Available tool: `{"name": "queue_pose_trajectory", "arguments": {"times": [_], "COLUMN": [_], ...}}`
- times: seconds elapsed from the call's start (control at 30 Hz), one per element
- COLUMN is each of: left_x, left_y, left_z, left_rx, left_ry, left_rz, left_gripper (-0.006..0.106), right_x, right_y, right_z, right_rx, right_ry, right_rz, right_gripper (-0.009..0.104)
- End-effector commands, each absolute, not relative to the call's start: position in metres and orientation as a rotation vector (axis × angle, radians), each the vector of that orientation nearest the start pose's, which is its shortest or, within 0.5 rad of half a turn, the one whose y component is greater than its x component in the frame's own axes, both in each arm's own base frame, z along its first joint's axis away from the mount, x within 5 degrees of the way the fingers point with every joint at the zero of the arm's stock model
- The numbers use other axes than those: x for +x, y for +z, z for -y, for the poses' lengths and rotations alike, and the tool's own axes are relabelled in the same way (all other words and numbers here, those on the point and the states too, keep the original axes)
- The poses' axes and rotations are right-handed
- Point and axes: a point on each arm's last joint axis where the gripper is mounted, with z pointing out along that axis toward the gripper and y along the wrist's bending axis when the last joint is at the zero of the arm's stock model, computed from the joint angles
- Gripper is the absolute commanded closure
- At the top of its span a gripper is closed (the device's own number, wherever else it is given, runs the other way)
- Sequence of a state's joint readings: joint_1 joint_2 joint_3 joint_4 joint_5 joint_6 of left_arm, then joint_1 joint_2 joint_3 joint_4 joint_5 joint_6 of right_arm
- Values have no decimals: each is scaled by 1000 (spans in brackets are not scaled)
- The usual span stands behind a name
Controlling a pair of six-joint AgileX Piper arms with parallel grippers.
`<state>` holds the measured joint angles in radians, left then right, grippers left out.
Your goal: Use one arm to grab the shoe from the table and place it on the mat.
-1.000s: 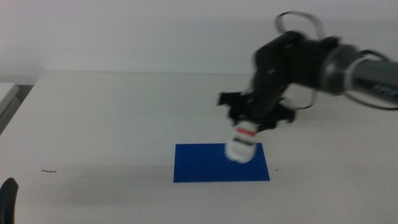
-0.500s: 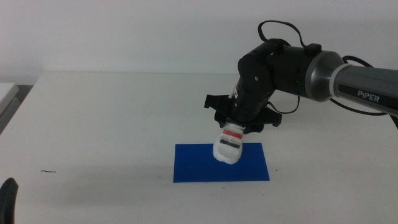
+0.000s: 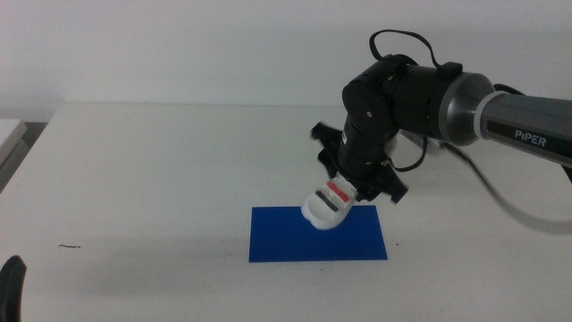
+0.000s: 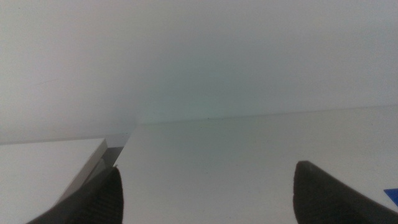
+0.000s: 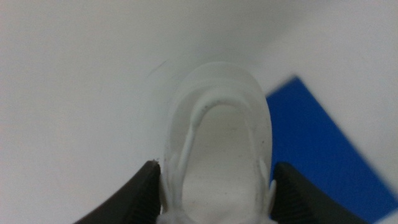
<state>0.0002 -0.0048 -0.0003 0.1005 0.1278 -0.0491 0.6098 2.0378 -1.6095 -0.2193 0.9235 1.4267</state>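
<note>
**One shoe held above the mat**

One shoe (image 3: 328, 204) hangs tilted, toe down, over the back edge of the mat (image 3: 318, 234). The right gripper (image 3: 361, 182) clamps it from above, a jaw pressed on each side. The arm (image 3: 420, 94) behind it reads "PiPER". The mat lies on the table (image 3: 152, 170). The left gripper (image 3: 11, 284), jaws spread, waits far left of the mat.

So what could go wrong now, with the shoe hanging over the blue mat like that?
The right end effector holds the shoe tilted, toe down, over the mat's far edge. Let go now, it might tip over or roll partly onto the table. If pushed down, the toe could drag the thin mat. The left end effector waits near the corner.
</note>
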Motion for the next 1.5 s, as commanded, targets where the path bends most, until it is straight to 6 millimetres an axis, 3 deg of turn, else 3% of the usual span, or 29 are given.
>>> {"name": "queue_pose_trajectory", "arguments": {"times": [0.0,0.1,0.13,0.6,1.0,1.2,1.23,1.3,1.4,1.47], "left_x": [56,56,56,56,56,56,56,56,56,56], "left_y": [203,203,203,203,203,203,203,203,203,203], "left_z": [-1,-1,-1,-1,-1,-1,-1,-1,-1,-1], "left_rx": [28,28,28,28,28,28,28,28,28,28], "left_ry": [44,44,44,44,44,44,44,44,44,44], "left_rz": [-1598,-1598,-1598,-1598,-1598,-1598,-1598,-1598,-1598,-1598], "left_gripper": [7,7,7,7,7,7,7,7,7,7], "right_x": [365,360,358,357,363,364,364,363,359,356], "right_y": [215,213,212,195,176,172,173,176,194,211], "right_z": [-231,-230,-232,-247,-253,-254,-253,-254,-254,-251], "right_rx": [1371,1897,1938,2119,2136,2145,2136,2127,1965,1759], "right_ry": [255,290,291,302,328,339,331,349,412,442], "right_rz": [-2450,-2174,-2183,-2222,-2221,-2221,-2221,-2243,-2379,-2497], "right_gripper": [90,90,90,90,88,67,47,32,18,17]}}
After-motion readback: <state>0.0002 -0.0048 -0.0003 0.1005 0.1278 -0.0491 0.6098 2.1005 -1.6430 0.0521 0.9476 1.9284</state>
